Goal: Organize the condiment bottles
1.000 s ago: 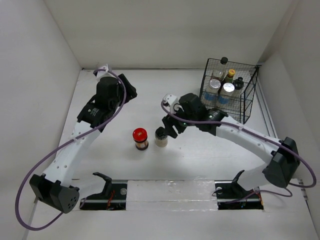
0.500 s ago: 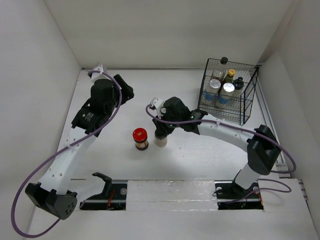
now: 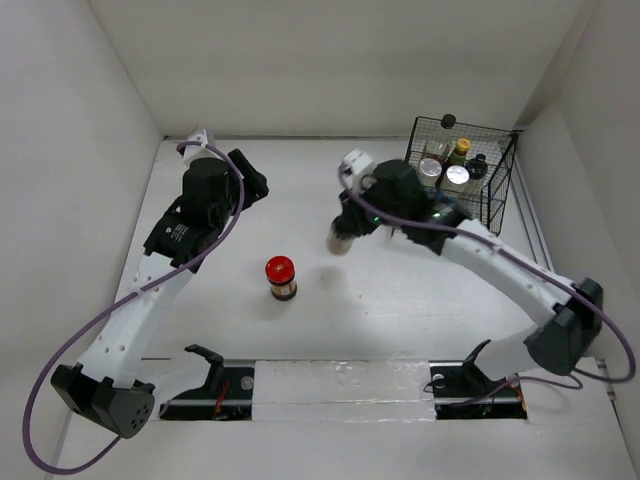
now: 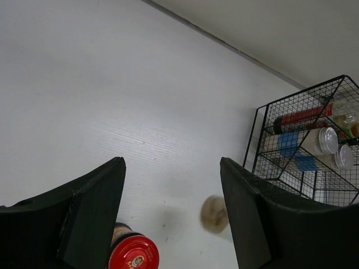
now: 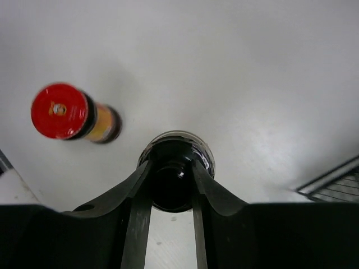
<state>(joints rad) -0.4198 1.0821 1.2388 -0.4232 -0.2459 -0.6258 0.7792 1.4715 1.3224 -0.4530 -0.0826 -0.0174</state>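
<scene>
My right gripper (image 3: 350, 222) is shut on the black cap of the black-capped jar (image 3: 343, 240), held above the table left of the black wire basket (image 3: 500, 215). In the right wrist view the fingers (image 5: 140, 193) clamp the jar's cap (image 5: 175, 182). The jar shows blurred in the left wrist view (image 4: 214, 213). The red-lidded jar (image 3: 281, 277) stands upright on the table; it also shows in the right wrist view (image 5: 64, 112) and the left wrist view (image 4: 132, 253). My left gripper (image 3: 255, 182) is open and empty, above the far left of the table. Several bottles and two silver-topped shakers (image 3: 443, 178) stand in the basket.
White walls enclose the table on the left, back and right. The basket (image 4: 314, 145) stands in the far right corner. A black rail (image 3: 340, 385) with both arm bases runs along the near edge.
My right gripper has lifted the black-capped jar off the table beside the red-lidded jar and carried it back and right toward the basket. The left arm has barely moved.
</scene>
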